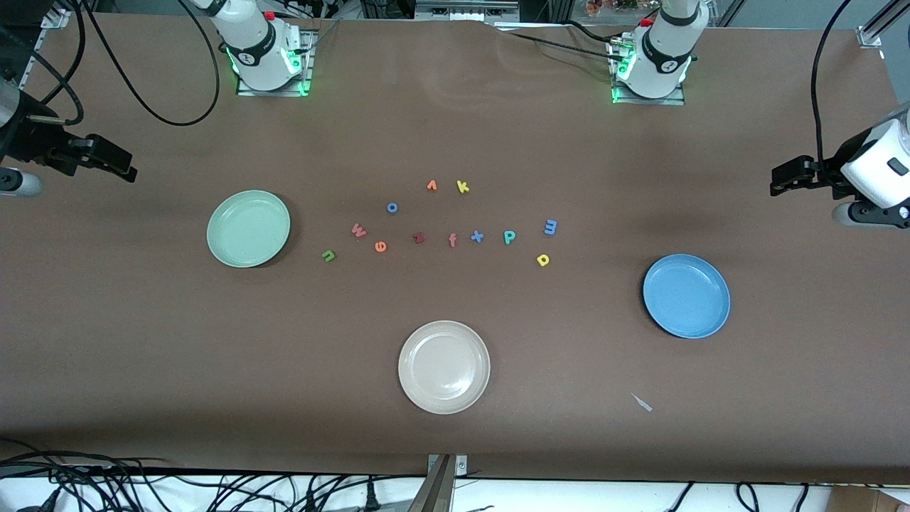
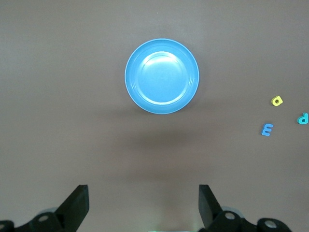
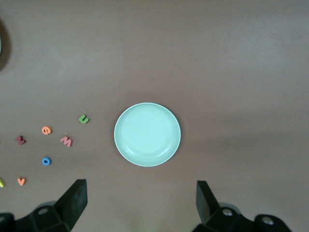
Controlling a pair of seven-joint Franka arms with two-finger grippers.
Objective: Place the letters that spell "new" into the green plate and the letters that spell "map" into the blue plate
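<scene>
Brown table (image 1: 455, 128) with three plates and a scatter of foam letters, both arms waiting at its ends.

The green plate (image 1: 248, 228) lies toward the right arm's end, the blue plate (image 1: 686, 296) toward the left arm's end, and a beige plate (image 1: 443, 366) sits nearest the front camera between them (all three bare inside). The right gripper (image 1: 106, 160) hangs over the table edge near the green plate with fingers (image 3: 72, 203) spread wide; the left gripper (image 1: 789, 178) hangs over the opposite end, fingers (image 2: 75, 205) also spread, nothing held. The letters lie between the two coloured plates: green n (image 1: 328, 255), pinkish w (image 1: 358, 230) and orange e (image 1: 381, 246) nearer the green plate; teal p (image 1: 510, 237), blue m (image 1: 550, 227) and yellow a (image 1: 543, 260) nearer the blue plate. Among them are a dark red z (image 1: 419, 238), salmon f (image 1: 452, 240), blue x (image 1: 477, 236), blue o (image 1: 392, 208), orange v (image 1: 431, 185) and yellow k (image 1: 463, 186).
</scene>
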